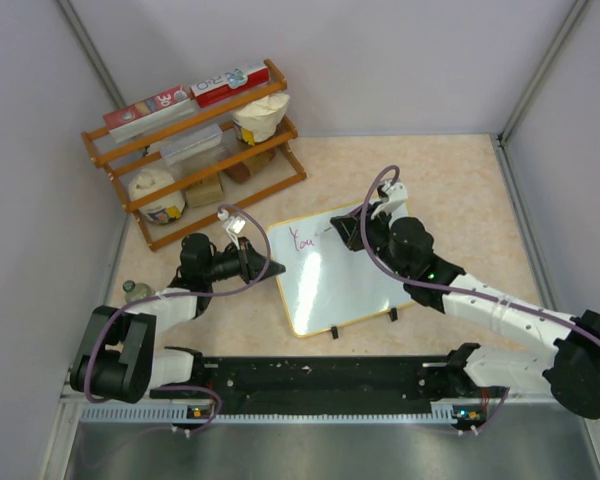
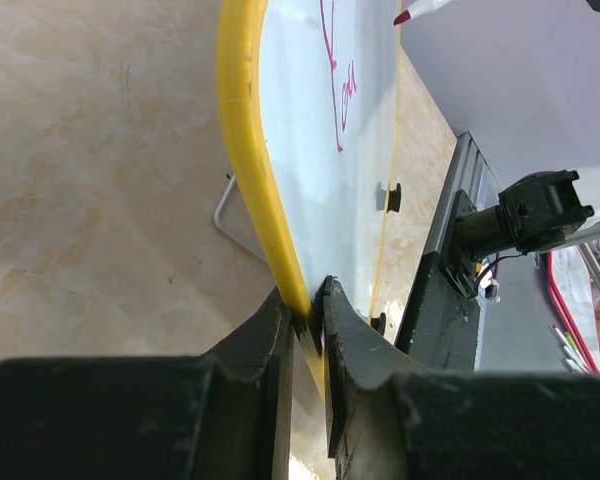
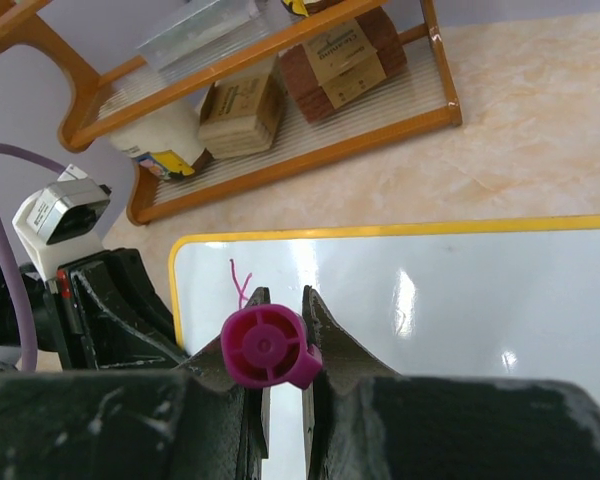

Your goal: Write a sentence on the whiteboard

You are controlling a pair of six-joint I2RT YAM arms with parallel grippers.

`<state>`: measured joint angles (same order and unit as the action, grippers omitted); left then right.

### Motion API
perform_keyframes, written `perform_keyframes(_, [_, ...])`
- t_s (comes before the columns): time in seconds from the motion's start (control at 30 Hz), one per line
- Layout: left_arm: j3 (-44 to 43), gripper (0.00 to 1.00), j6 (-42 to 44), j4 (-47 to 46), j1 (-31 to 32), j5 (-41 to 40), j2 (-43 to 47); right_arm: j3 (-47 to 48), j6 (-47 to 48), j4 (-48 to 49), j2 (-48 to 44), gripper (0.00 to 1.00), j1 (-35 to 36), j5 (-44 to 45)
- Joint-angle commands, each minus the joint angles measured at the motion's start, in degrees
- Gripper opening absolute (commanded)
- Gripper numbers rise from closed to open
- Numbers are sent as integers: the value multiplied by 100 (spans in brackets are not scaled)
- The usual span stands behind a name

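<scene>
"Where was the whiteboard [image 1: 335, 275] when you looked?"

"On the beige table [image 1: 450, 180], in the middle, just ahead of the two arms and turned at a slant. Its two small black clips [image 1: 334, 331] sat on the near edge, and the yellow rim ran all round."

"Anything written on it?"

"Pink writing [image 1: 305, 238] near the far left corner. It read 'You'."

"And the arms?"

"The left gripper [image 2: 308, 305] had its jaws nipped nearly together on the yellow rim at the board's left edge, one finger on each face. The right gripper [image 3: 283, 300] was over the far edge with its jaws pressed close on a magenta marker [image 3: 265, 347], the butt end pointing back up between the fingers."

"Was the tip on the board?"

"It was right by the end of the word, but I couldn't tell whether it touched."

"What else was about?"

"A wooden rack [image 1: 195, 150] with boxes and bags stood near the board, in the table's far left corner."
</scene>
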<state>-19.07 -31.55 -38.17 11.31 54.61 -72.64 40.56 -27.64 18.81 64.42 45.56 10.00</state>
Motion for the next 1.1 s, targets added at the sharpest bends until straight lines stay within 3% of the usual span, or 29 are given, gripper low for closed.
perform_keyframes(0.0, [-53,0,466,-41,11,-196,-22,348,197,70,-71,0,-82,213])
perform_keyframes(0.43, [-44,0,466,-41,11,-205,-4,348,189,211,369,0,-118,125])
perform_keyframes(1.07, [-44,0,483,-24,12,-205,4,58,163,228,299,0,-135,-270])
